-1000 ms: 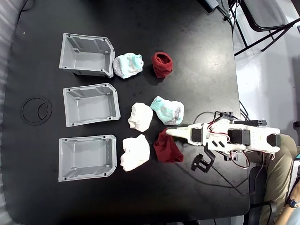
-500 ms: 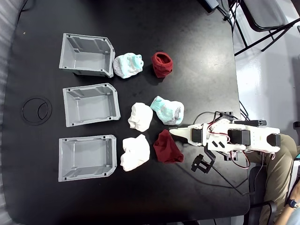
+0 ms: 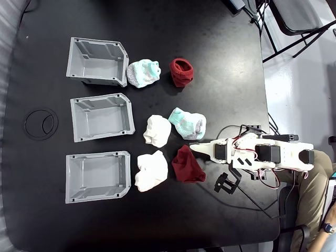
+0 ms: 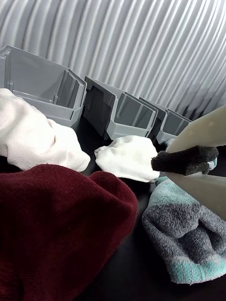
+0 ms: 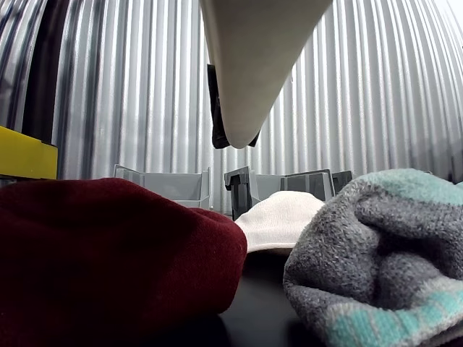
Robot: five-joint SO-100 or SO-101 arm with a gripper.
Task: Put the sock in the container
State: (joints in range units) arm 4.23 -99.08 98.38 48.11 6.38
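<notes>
Leftmost in the fixed view, a thin black ring [image 3: 41, 123] lay flat on the black table [image 3: 220, 47]. Next came three grey ribbed plastic bins in a column: an upper bin [image 3: 96, 61], a middle bin [image 3: 101, 117] and a lower bin [image 3: 97, 176]; which of them was the container could not be told. Right of the bins sat a mint-and-white sock [image 3: 143, 73], a white bundled sock [image 3: 157, 130] and a second white sock [image 3: 151, 171], each near its own bin. Further right stood a ring-shaped dark red sock [image 3: 181, 72] with a hollow middle, a second mint-and-grey sock [image 3: 187, 123], and the dark red lumpy wedge-shaped sock [image 3: 187, 165], which lay on the table just beside the second white sock and well apart from the bins. The white arm's gripper [image 3: 195, 147] sat at the wedge-shaped sock's upper right edge, between it and the mint-and-grey sock; nothing was grasped, and the fingers were closed. In the wrist view the dark red sock [image 4: 56, 221] filled the lower left, the mint-and-grey sock [image 4: 188, 235] lay right of it, and a pale finger [image 4: 207, 129] with a black pad hung above.
</notes>
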